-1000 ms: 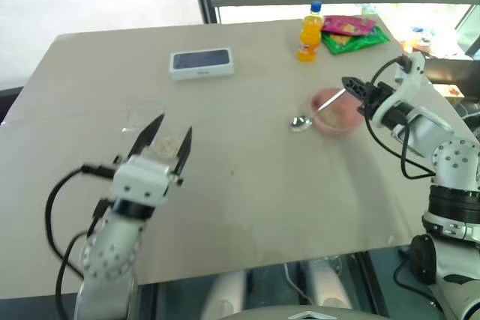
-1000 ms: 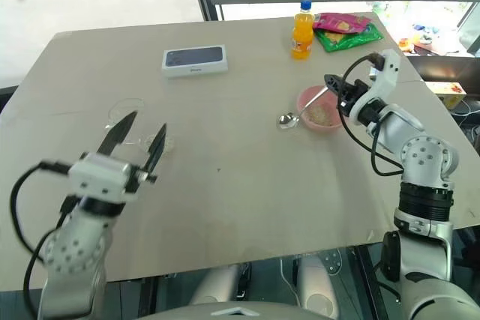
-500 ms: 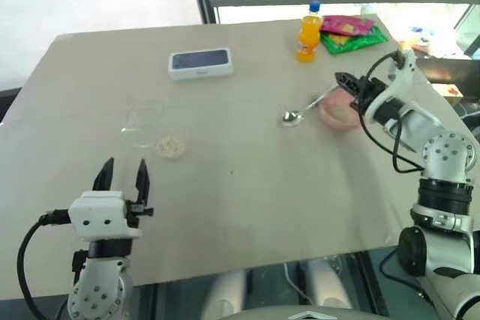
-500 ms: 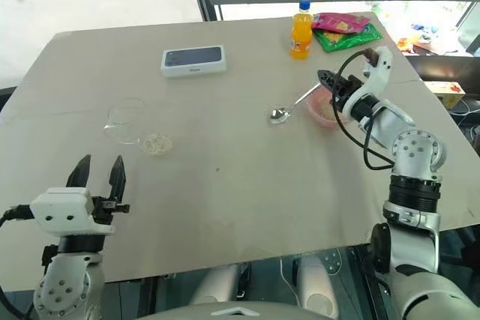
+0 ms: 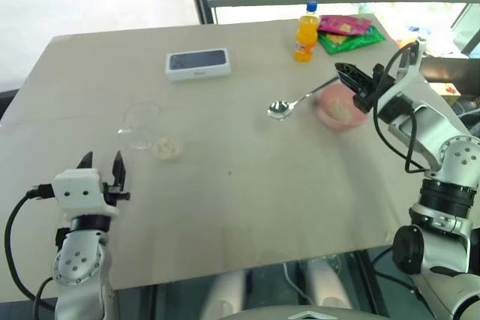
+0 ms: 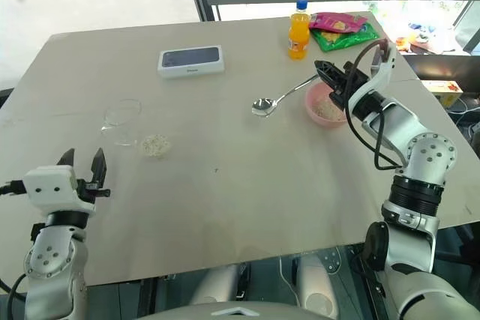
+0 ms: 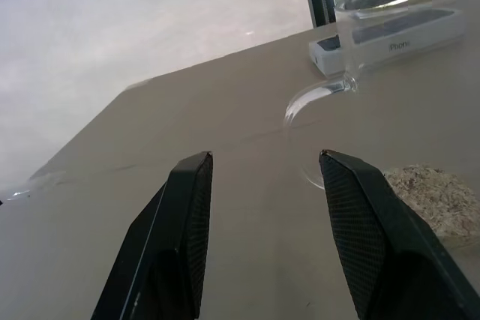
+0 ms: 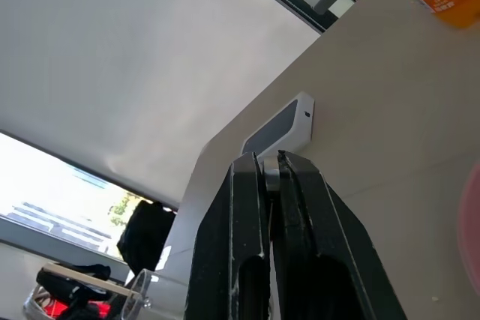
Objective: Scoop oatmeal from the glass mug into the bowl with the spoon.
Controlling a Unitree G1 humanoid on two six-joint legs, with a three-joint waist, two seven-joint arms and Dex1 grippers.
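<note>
Since a second ago my left gripper [image 5: 101, 161] has pulled back from over the glass mug [image 5: 140, 124] toward the near left edge of the table [image 5: 247, 192]; it now hangs well short of the mug, fingers spread with nothing between them. My right gripper [image 6: 324, 70] has swung the spoon [image 6: 276, 100] leftward: the head sat just beside the bowl [image 6: 325, 106] before, now it stands well clear of the rim, out over bare table toward the mug. My right jaws are pressed together on the tip of the spoon handle. Judgement: one delivery looks done, since pale flakes lie in the pink bowl, and I am on the return leg for another scoop. The mug stands upright at the left of the table, mouth up, with a clump of oatmeal [image 5: 167, 148] inside at the bottom, so the next scoop may have to come from inside the mug with no left jaws steadying it. Hard to read: whether the spoon head carries anything or rests on the table or hovers; how much oatmeal remains inside the clear glass, which nearly vanishes against the tabletop. In my left wrist view the mug is cut off at the edge, handle and part of the wall showing. In my right wrist view my own fingers hide most of the spoon. Beyond: a boxed phone [image 5: 198, 64], an orange bottle [image 5: 305, 31], snack packets [image 5: 346, 32].
</note>
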